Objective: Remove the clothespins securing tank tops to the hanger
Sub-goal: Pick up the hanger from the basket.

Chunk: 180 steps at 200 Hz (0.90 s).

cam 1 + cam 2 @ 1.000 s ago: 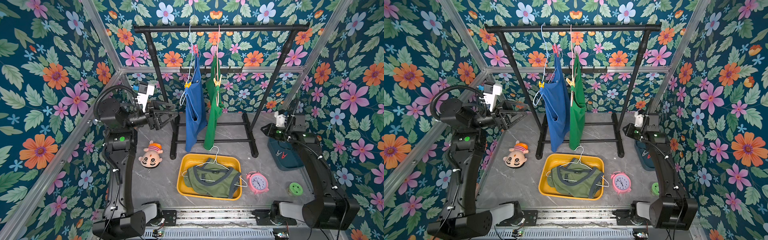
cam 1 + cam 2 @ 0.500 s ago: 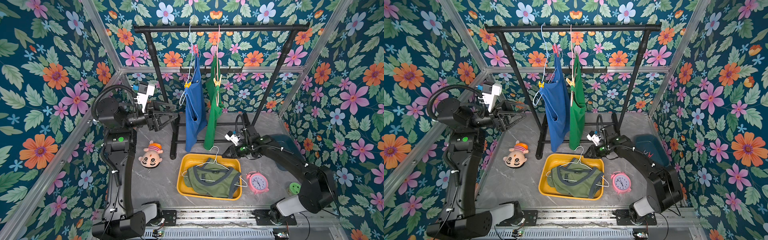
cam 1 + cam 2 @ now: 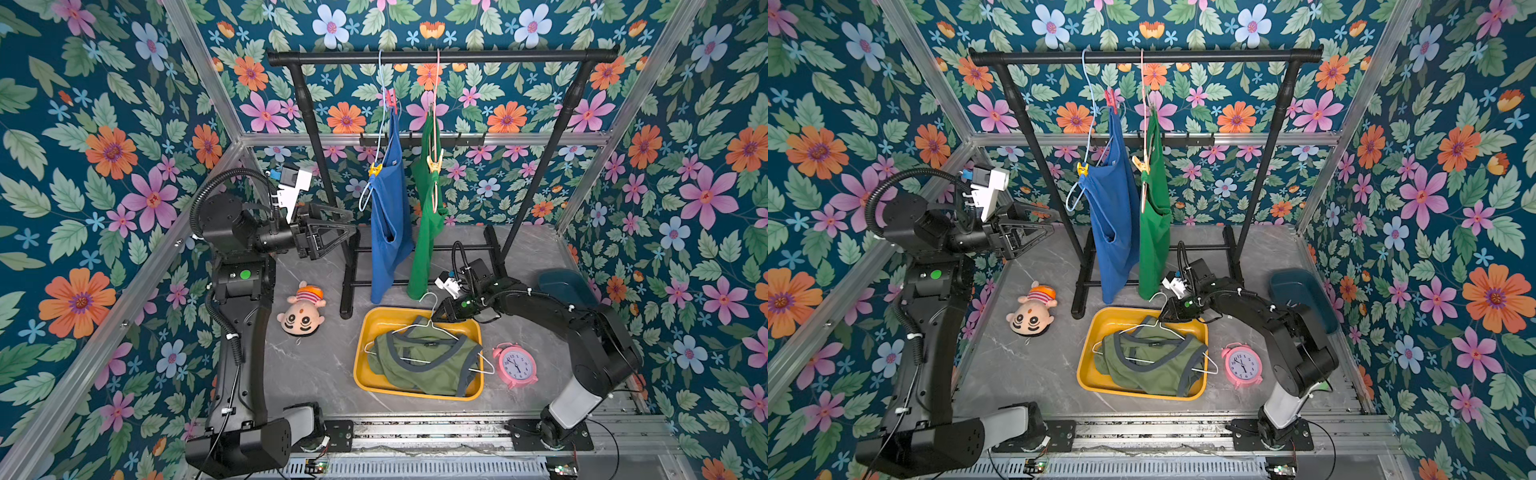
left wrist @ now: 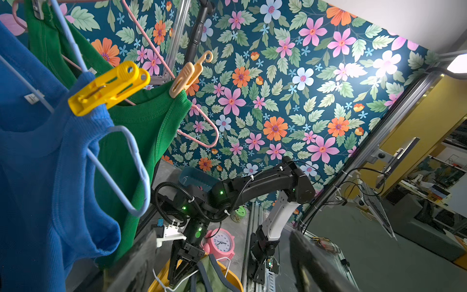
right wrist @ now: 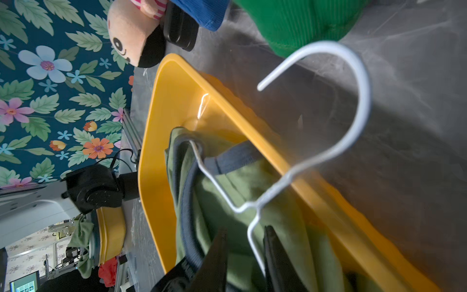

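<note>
Yellow clothespins (image 4: 108, 88) are seen pinning hung tank tops (image 3: 390, 232) — left fingers (image 4: 316, 268) are held spread toward them, apparently for squeezing; right fingers (image 5: 214, 255) are parted narrowly around a white hanger (image 5: 364, 101).

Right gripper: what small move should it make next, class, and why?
Probably close the right gripper so its fingers pinch the white hanger: its wire neck runs between them, above the olive top in the yellow tray, with the fingers apart.

Probably a robotics lab: floral-papered walls (image 3: 83, 124) on aluminium framing (image 3: 540, 139), cluttered desks (image 4: 429, 194) beyond.
</note>
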Each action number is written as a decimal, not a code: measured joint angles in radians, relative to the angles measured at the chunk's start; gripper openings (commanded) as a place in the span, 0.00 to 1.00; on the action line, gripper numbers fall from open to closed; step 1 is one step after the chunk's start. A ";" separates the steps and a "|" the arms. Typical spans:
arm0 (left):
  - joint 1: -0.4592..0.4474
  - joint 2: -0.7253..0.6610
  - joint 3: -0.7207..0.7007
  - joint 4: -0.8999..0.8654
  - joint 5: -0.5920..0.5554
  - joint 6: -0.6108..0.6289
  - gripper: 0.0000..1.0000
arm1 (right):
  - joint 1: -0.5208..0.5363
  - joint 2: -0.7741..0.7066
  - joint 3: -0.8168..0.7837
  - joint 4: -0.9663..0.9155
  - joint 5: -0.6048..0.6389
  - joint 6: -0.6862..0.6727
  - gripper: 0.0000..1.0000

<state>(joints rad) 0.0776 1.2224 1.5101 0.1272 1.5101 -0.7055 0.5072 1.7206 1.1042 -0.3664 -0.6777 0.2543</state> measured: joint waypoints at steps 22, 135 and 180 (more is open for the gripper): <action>0.000 0.003 -0.014 0.004 0.000 -0.003 0.84 | 0.014 0.040 0.021 0.004 0.004 -0.004 0.25; 0.002 0.019 -0.027 0.015 0.000 -0.003 0.84 | 0.069 -0.015 0.004 -0.019 -0.048 -0.068 0.19; 0.002 0.019 -0.027 0.015 0.000 -0.003 0.85 | 0.076 -0.030 0.040 -0.090 -0.134 -0.118 0.21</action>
<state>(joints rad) 0.0795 1.2411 1.4834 0.1425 1.5097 -0.7090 0.5831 1.6909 1.1446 -0.4561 -0.8116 0.1360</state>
